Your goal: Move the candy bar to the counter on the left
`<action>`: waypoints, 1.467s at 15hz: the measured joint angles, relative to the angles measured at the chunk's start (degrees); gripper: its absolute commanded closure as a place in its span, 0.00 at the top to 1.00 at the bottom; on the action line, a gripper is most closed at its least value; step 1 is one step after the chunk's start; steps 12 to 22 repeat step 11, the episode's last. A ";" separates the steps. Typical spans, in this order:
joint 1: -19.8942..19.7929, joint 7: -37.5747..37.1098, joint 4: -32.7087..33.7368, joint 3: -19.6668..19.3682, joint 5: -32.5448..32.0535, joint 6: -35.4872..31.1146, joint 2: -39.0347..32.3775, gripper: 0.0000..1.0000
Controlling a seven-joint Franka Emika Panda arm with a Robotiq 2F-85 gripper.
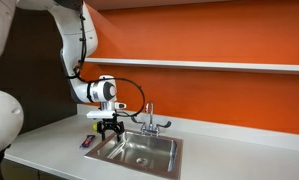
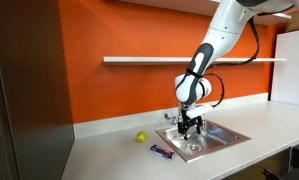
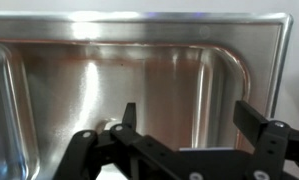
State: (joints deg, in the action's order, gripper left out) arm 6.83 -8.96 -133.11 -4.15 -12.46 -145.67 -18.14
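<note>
The small candy bar (image 2: 162, 152) in its red and dark wrapper lies flat on the smooth pale grey countertop (image 2: 107, 157), just beside the shiny stainless-steel sink basin (image 2: 225, 135). Over the basin hangs the black gripper (image 2: 190, 128), jaws spread wide and empty. A small yellow-green ball (image 2: 140, 137) sits near the bar.

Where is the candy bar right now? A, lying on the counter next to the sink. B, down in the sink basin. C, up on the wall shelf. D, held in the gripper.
A: in both exterior views the candy bar lies on the counter just outside the sink rim, while the gripper hangs open and empty over the basin.
</note>
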 measured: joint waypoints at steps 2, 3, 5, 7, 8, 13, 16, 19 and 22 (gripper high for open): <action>-0.50 -1.02 -1.62 -0.62 0.02 -0.04 0.58 1.00; -0.70 -1.41 -2.29 -0.86 0.02 -0.04 0.83 1.00; -0.87 -1.68 -2.95 -1.02 0.02 -0.04 1.21 1.00; -0.87 -1.79 -3.07 -1.02 0.02 -0.04 1.44 1.00; -0.87 -1.82 -3.09 -1.02 0.02 -0.04 1.50 1.00; -0.87 -1.86 -3.12 -1.02 0.02 -0.04 1.51 1.00; -0.87 -1.86 -3.12 -1.02 0.02 -0.04 1.51 1.00; -0.87 -1.86 -3.12 -1.02 0.02 -0.04 1.51 1.00; -0.87 -1.86 -3.12 -1.02 0.02 -0.04 1.51 1.00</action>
